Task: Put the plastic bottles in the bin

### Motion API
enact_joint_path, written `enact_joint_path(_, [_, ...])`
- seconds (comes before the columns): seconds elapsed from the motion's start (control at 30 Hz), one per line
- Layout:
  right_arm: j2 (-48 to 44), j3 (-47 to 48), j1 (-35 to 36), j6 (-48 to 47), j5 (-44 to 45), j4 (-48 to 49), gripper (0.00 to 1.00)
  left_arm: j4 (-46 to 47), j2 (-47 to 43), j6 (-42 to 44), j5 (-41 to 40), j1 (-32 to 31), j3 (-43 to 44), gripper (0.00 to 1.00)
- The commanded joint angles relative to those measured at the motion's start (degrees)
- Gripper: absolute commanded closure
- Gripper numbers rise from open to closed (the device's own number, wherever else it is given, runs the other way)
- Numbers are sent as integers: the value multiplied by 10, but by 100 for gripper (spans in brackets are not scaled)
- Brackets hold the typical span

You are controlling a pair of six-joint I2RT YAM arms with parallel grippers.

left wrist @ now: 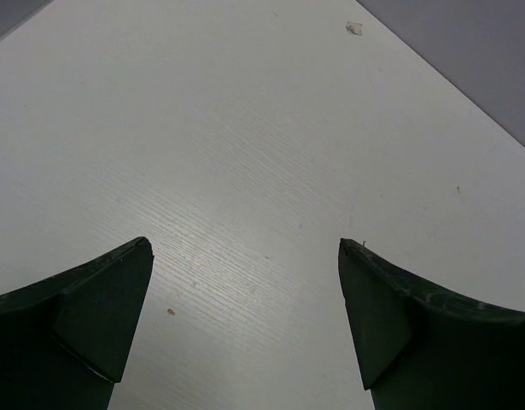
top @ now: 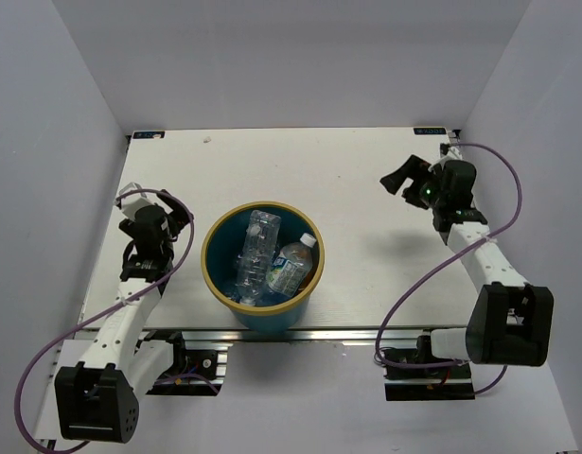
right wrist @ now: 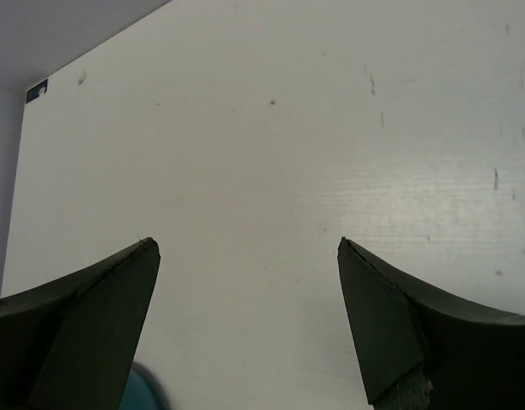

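The bin (top: 272,318), dark teal with a tan-yellow rim, stands at the table's near middle. Inside it lie plastic bottles: a clear unlabelled one (top: 257,244) and a green-white labelled one (top: 292,265), with others partly hidden beneath. My left gripper (top: 158,210) hovers left of the bin, open and empty; in its wrist view (left wrist: 245,256) only bare table lies between the fingers. My right gripper (top: 405,174) is at the back right, far from the bin, open and empty (right wrist: 247,252). A sliver of the bin (right wrist: 147,395) shows at the bottom left of the right wrist view.
White enclosure walls close in on the table (top: 366,189) at the left, back and right. A small pale scrap (left wrist: 354,28) lies near the table's back edge. Purple cables (top: 404,303) loop from both arms over the near edge.
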Motion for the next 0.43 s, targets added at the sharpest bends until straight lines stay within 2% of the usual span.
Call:
enact_joint_path(0.0, [-55,-47,3,85,89,87,11,27,0,10,-13,2,-9,2])
enact_joint_path(0.17, [-61,-48,3,46,183,7,11,31,-7,7,-40,2,-19,2])
enact_joint_path(0.4, [-104,-135,4,45,183,93,10,31,-33,2,-50,2,-28,2])
